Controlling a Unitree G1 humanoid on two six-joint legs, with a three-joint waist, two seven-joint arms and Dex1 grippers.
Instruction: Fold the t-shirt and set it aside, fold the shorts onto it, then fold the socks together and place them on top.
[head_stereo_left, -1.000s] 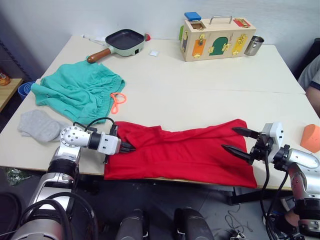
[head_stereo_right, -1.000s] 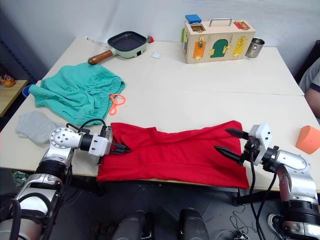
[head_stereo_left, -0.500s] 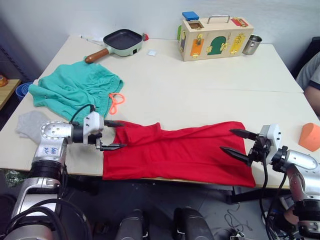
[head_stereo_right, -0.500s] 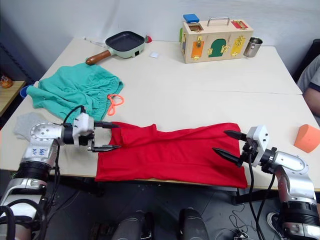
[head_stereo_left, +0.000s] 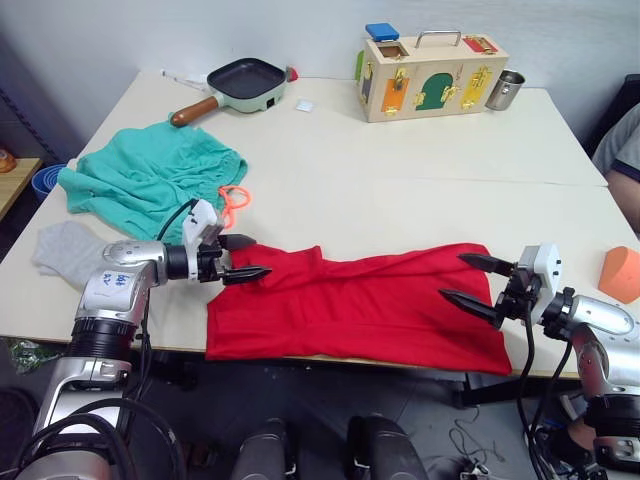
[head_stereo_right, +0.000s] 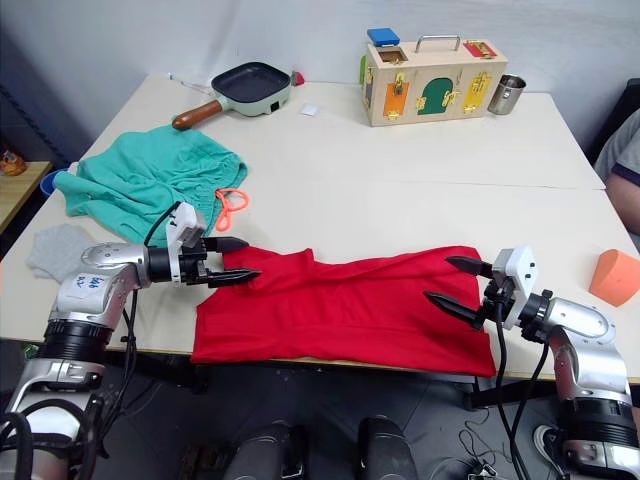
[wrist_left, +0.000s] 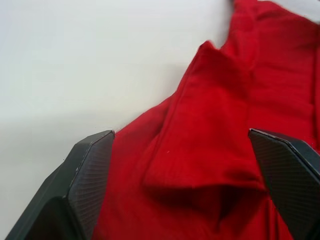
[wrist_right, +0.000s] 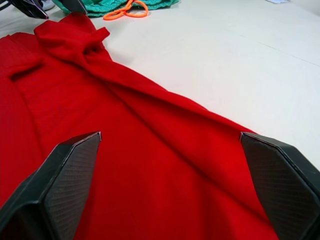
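Folding of the t-shirt (head_stereo_left: 370, 305) is judged under way. It is laid as a long red band along the near table (head_stereo_left: 420, 170) edge, its long axis running from 9 to 3 o'clock. The left gripper (head_stereo_left: 245, 256) is set at the 9 o'clock end, jaws spread wide and empty, straddling a bunched corner of the cloth. The right gripper (head_stereo_left: 478, 279) is held at the 3 o'clock end, jaws likewise wide apart, nothing gripped. Each arm is nearest its own end. The shorts (head_stereo_left: 150, 180) lie at 10 o'clock, the socks (head_stereo_left: 65, 247) just beside them toward 9.
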